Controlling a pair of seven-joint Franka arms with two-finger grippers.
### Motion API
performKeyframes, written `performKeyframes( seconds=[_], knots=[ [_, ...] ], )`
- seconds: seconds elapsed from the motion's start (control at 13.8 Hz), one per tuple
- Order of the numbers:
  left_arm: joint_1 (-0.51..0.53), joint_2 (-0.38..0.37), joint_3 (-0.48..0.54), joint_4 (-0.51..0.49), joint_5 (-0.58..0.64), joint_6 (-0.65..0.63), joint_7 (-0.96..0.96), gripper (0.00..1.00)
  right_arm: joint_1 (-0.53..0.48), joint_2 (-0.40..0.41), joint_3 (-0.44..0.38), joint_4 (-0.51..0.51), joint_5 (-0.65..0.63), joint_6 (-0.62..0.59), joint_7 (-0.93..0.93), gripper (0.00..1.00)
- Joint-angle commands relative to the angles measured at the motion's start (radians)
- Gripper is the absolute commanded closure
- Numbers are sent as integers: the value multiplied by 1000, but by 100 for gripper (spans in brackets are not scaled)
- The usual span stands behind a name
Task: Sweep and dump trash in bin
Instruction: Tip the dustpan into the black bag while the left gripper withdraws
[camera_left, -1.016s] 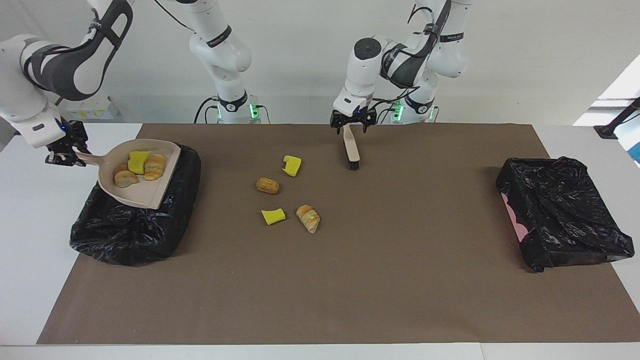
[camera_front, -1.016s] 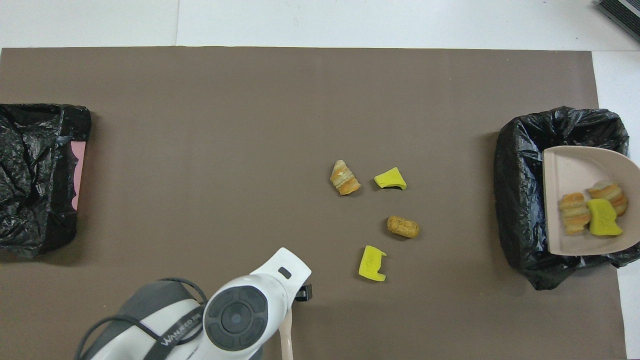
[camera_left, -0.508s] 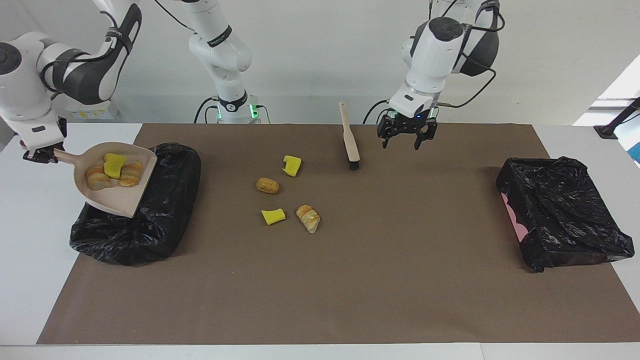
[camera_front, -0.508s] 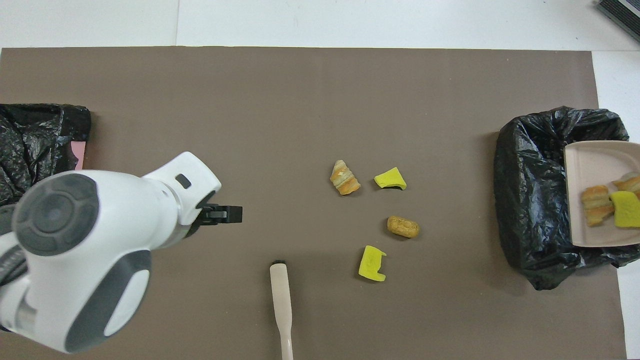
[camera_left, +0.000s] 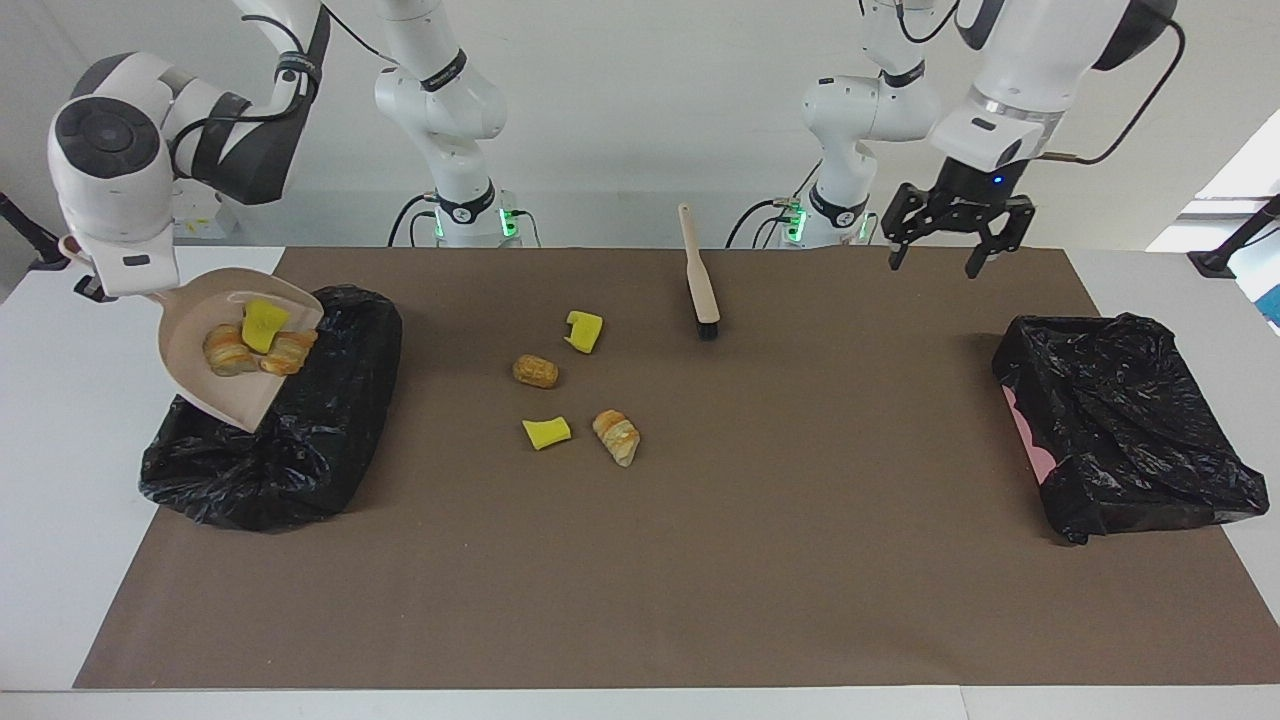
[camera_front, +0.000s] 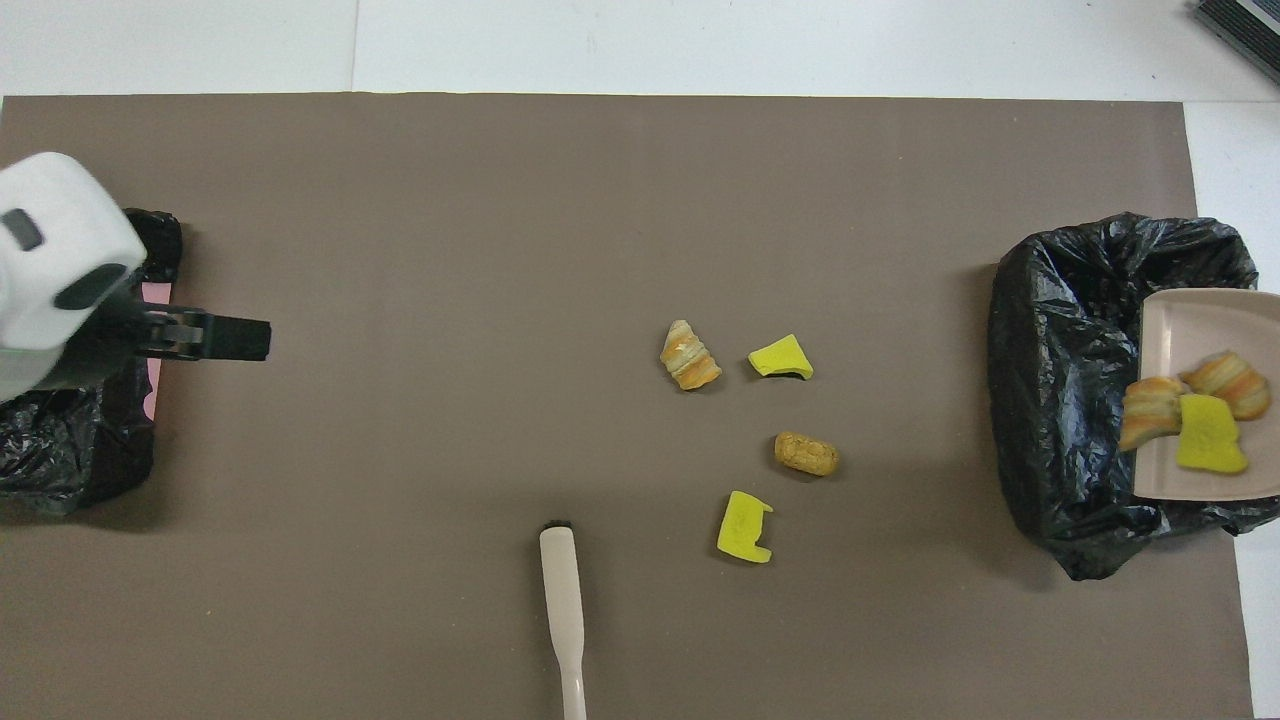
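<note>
Dumping step, I'd say: the right gripper (camera_left: 88, 285) is clamped on the dustpan (camera_left: 235, 345), tipped over the bin (camera_left: 330, 440) with three bits of trash (camera_left: 255, 340). Four more (camera_left: 575, 385) sit mid-table, near the brush (camera_left: 700, 280). Left gripper (camera_left: 950, 255) hangs spread apart, empty. Next: tip steeper.

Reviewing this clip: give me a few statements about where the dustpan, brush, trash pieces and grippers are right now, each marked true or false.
1. The right gripper holds the dustpan tilted over a black-bagged bin. True.
2. The dustpan is empty. False: three trash pieces lie in it.
3. The left gripper is shut on the brush. False: it is open and up in the air, clear of the brush, which lies flat on the brown mat.
4. Four trash pieces lie on the mat. True.
5. The brush lies in the other bagged bin. False: it is on the mat, nearer to the robots than the four pieces.
</note>
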Motion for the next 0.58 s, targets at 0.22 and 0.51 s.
performKeyframes(
  seconds=[0.22, 0.51],
  knots=[
    [94, 80, -5, 225, 5, -238, 174, 0, -40, -93, -1, -37, -83, -3, -45, 100],
    [128, 87, -4, 248, 6, -259, 221, 0, -42, -113, -3, -33, 0, -4, -59, 100]
  ],
)
